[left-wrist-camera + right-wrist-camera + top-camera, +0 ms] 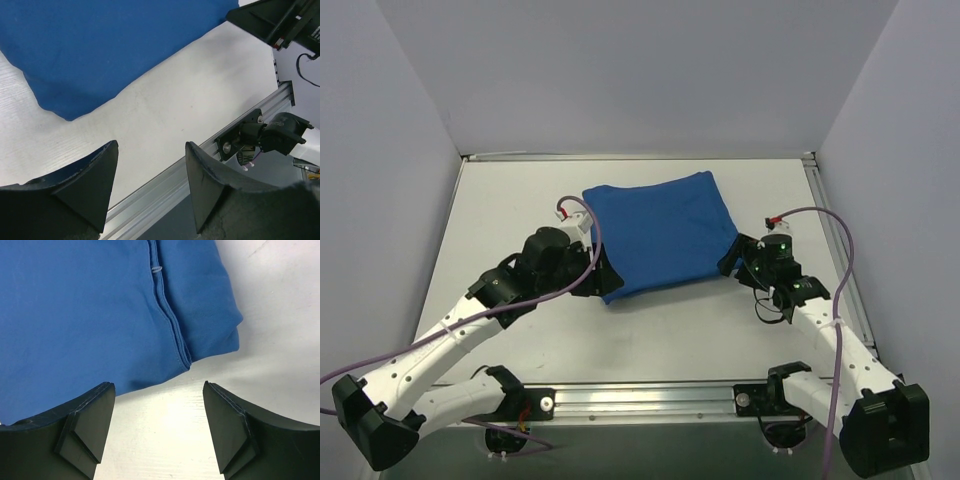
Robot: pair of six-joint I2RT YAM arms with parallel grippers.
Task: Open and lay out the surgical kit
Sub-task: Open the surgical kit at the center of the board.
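No writing, label, brand or number is legible anywhere.

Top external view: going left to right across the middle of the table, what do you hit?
black left gripper → folded royal-blue cloth wrap → black right gripper
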